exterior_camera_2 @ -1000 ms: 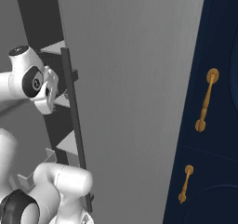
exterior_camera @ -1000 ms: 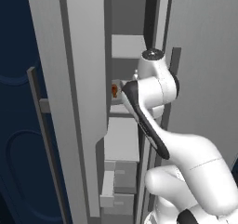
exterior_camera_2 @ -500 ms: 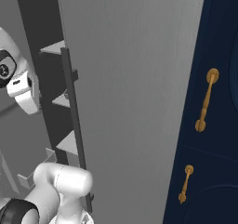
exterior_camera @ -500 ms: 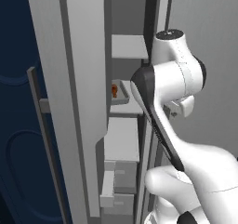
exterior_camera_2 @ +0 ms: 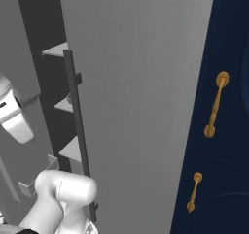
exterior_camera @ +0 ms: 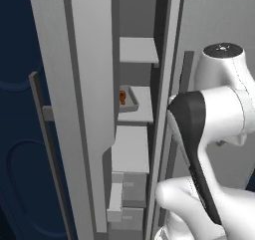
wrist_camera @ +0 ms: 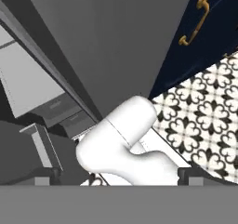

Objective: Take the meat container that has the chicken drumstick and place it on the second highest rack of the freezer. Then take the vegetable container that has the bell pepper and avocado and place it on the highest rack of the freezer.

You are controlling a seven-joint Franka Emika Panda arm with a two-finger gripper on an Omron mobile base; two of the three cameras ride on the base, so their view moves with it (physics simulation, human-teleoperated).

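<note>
Open freezer [exterior_camera: 99, 84], chicken drumstick [exterior_camera: 122, 96] tray on second highest rack [exterior_camera: 138, 110], claw [wrist_camera: 116, 174] wide open, empty

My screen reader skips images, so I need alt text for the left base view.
A small reddish-brown chicken drumstick lies in a shallow grey tray on the second-highest flat grey shelf of the open tall grey freezer. The topmost shelf is bare, and the white robot arm rises at right.

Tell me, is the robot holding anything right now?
No, nothing is held. In the hand view the tool is wide open with nothing between its tips. The tray with the chicken drumstick already sits on the second highest rack of the freezer.
</note>
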